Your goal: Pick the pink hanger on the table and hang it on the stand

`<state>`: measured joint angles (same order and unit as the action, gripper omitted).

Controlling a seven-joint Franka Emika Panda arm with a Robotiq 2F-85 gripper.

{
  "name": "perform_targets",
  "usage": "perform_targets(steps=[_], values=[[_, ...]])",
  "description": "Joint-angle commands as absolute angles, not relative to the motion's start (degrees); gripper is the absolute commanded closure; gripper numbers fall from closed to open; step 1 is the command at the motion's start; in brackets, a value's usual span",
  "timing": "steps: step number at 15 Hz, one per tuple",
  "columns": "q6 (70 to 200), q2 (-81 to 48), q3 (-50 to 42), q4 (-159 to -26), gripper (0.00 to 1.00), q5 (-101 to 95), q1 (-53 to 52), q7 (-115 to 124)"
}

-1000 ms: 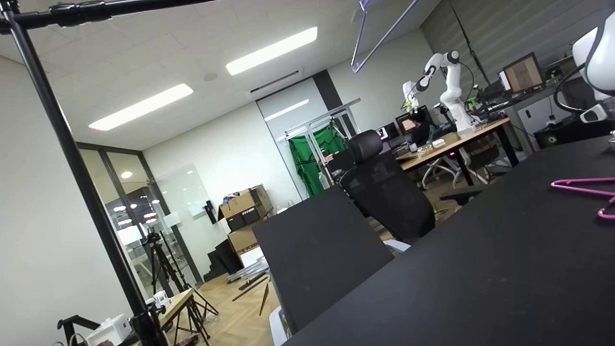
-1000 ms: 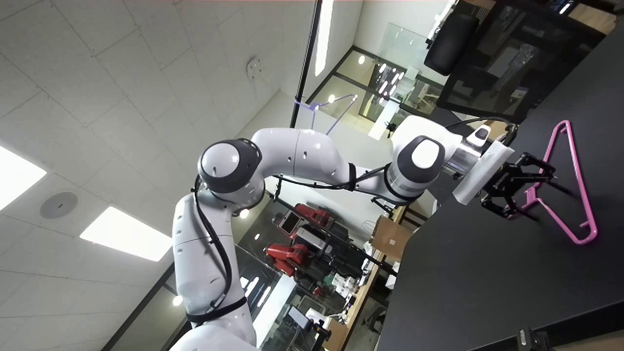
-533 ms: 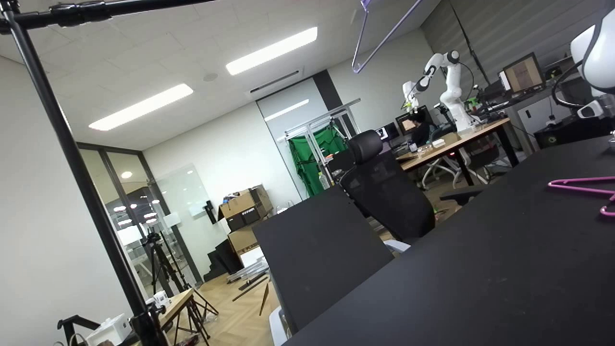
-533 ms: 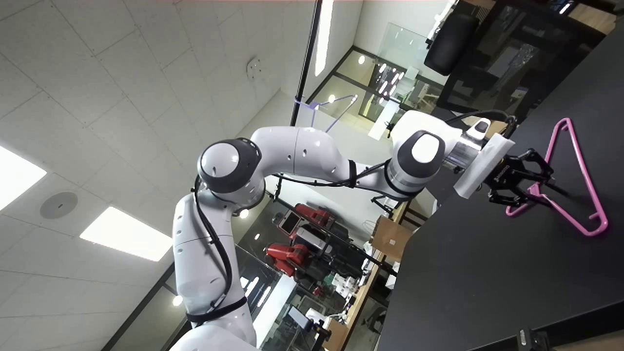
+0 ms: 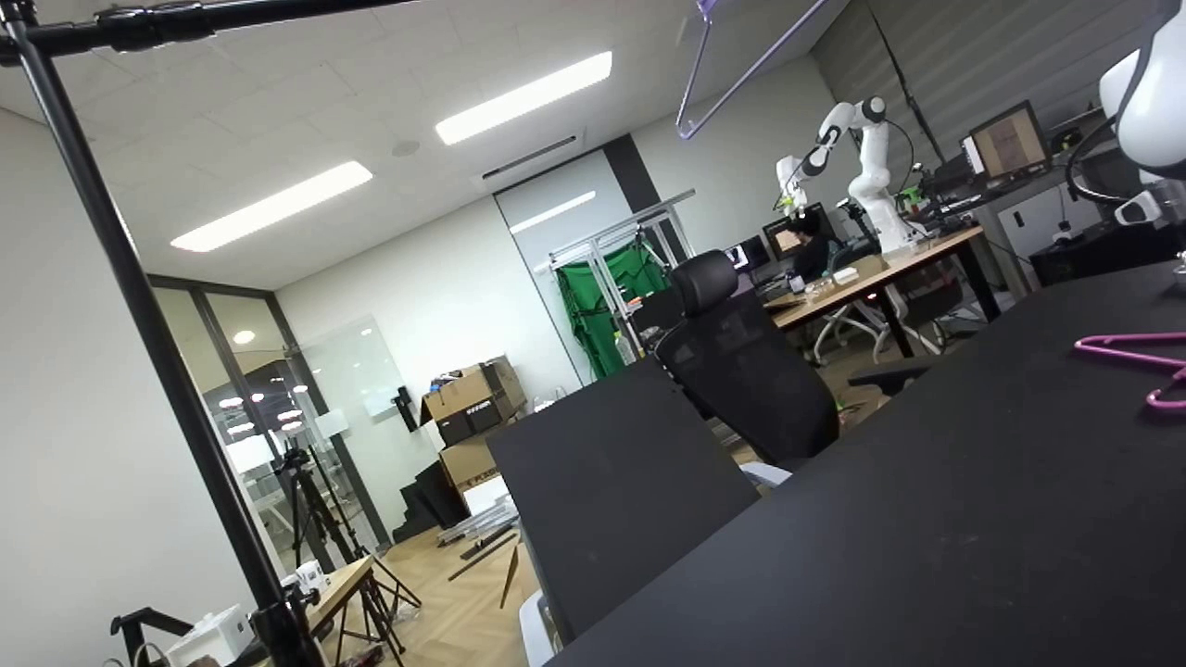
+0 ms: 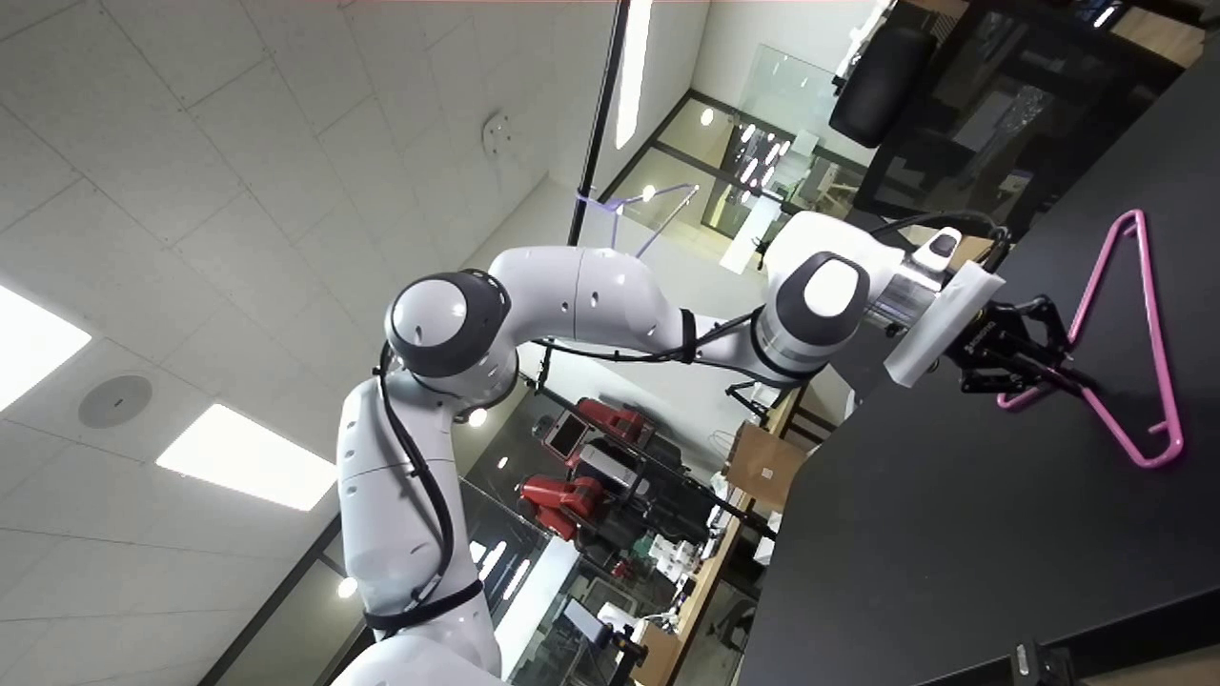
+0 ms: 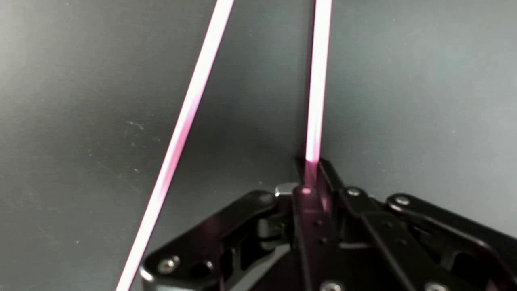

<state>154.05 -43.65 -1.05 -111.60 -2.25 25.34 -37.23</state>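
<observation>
One pink hanger (image 6: 1157, 329), two fingers (image 7: 314, 230) closed on it, table (image 6: 905, 534) beneath; one purple hanger (image 6: 615, 206) on one stand (image 5: 168, 361); stacked boxes (image 5: 463, 393), contents unclear

Higher than the hand (image 6: 1077, 381), a lilac hanger (image 6: 615, 206) hangs in both exterior views; a black office chair (image 5: 760, 380), also in both, stands well apart from the hand. Farther from it, in an exterior view, are stacked cardboard boxes (image 5: 482, 394), a black tripod (image 5: 309, 484), a green cloth (image 5: 580, 295) by a pale frame (image 5: 623, 229), and a wooden desk (image 5: 839, 295). Ceiling lights (image 5: 523, 98) glow far above the hand. A red machine (image 6: 562, 503) shows in the background, well apart from it.
</observation>
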Motion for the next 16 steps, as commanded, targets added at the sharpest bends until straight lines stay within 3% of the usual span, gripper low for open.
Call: perform_targets(steps=[1, 6, 11, 16], values=[[147.7, -40.5, 5.2, -111.1, 0.98, 5.3, 30.6, -37.8], [136.2, -35.0, 14.0, -110.8, 0.98, 22.1, 37.7, -48.1], [119.0, -29.4, 16.2, -108.9, 0.98, 33.5, 42.0, -57.3], [101.9, -25.0, 7.0, -105.3, 0.98, 40.5, 37.1, -63.9]])
